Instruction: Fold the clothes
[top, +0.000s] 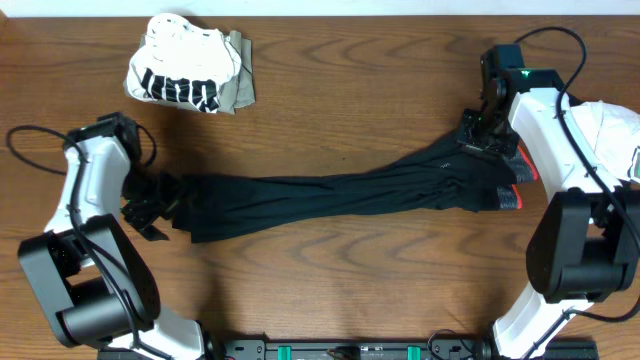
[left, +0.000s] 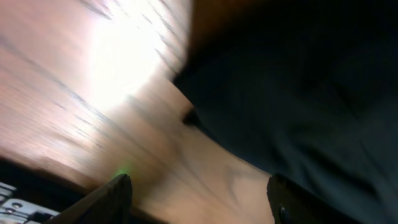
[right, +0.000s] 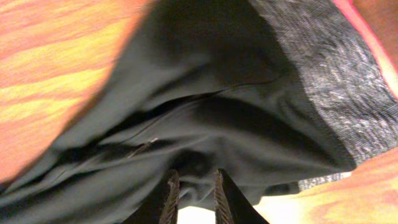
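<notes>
The black trousers (top: 330, 195) are lying stretched across the middle of the desk (top: 360, 90), with the grey waistband (top: 505, 195), edged red-orange, at the right end. The right gripper (right: 194, 175) jaws are slightly open above the black cloth beside the waistband. The left gripper (left: 200, 182) jaws are standing released over bare wood, with the leg ends just to their upper right. A folded white printed top (top: 185, 75) is sitting at upper left.
</notes>
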